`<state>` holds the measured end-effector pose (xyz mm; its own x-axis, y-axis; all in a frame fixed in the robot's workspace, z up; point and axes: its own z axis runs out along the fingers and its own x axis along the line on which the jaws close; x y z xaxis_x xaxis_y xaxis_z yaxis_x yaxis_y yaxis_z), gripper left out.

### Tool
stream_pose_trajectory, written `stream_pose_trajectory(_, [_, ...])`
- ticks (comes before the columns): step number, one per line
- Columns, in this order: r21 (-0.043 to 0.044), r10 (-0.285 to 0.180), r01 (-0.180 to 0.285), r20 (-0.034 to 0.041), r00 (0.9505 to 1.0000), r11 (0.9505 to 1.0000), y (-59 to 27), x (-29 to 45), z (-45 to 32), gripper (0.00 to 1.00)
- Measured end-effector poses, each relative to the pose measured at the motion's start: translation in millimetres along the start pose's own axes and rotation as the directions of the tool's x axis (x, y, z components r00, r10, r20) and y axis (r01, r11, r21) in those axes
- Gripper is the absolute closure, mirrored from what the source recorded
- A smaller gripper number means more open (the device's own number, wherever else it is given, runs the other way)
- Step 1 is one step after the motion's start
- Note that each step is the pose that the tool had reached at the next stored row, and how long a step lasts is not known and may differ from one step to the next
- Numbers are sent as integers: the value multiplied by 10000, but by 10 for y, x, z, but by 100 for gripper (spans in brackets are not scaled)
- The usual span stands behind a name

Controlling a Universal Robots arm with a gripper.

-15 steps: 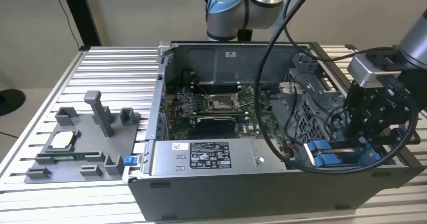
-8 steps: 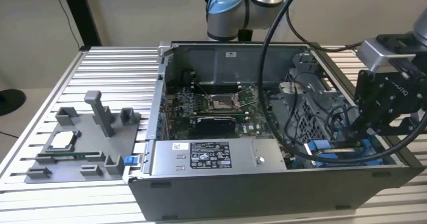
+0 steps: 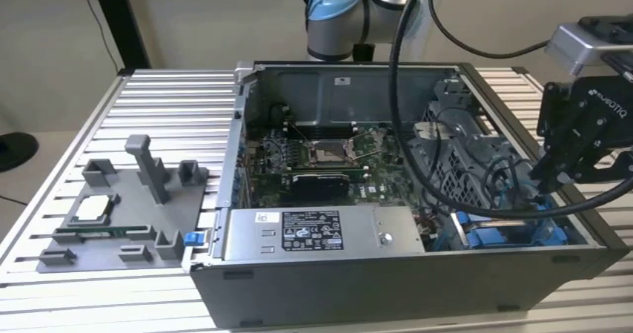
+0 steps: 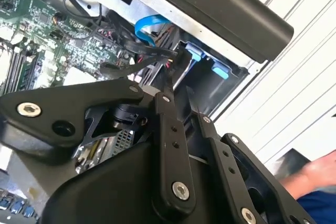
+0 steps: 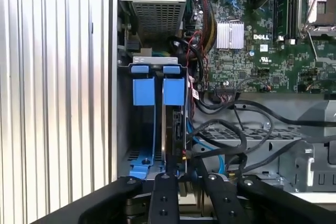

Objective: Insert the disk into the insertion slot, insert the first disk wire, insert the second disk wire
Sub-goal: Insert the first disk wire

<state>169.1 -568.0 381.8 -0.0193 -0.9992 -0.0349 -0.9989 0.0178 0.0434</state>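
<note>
In the first wrist view the insertion slot (image 5: 143,91) is a grey bay with two blue tabs, near the case's edge. The disk (image 5: 175,125) stands on edge in it, under one blue tab. My gripper (image 5: 182,167) is right at the disk's near end, its fingers (image 5: 163,184) drawn together on a black disk wire (image 5: 220,157) whose plug meets the disk. A blue flat wire (image 5: 208,147) loops beside it. In the exterior view the gripper (image 3: 542,188) reaches down into the case's right side above the blue slot (image 3: 505,236).
The open computer case (image 3: 396,288) lies on a slatted table (image 3: 168,103), with the motherboard (image 3: 316,155) and a grey power-supply box (image 3: 316,233) inside. A grey fixture (image 3: 118,214) with parts sits at the exterior view's left. A person's hand (image 4: 315,174) is beside the case.
</note>
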Motion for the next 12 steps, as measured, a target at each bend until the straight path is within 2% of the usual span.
stream_pose_trajectory(4, [-4, -16, 16, -1, 10000, 10000, -21, 6, -4, 0])
stream_pose_trajectory(12, [-46, -41, 41, -3, 10000, 10000, -120, 35, -9, 0])
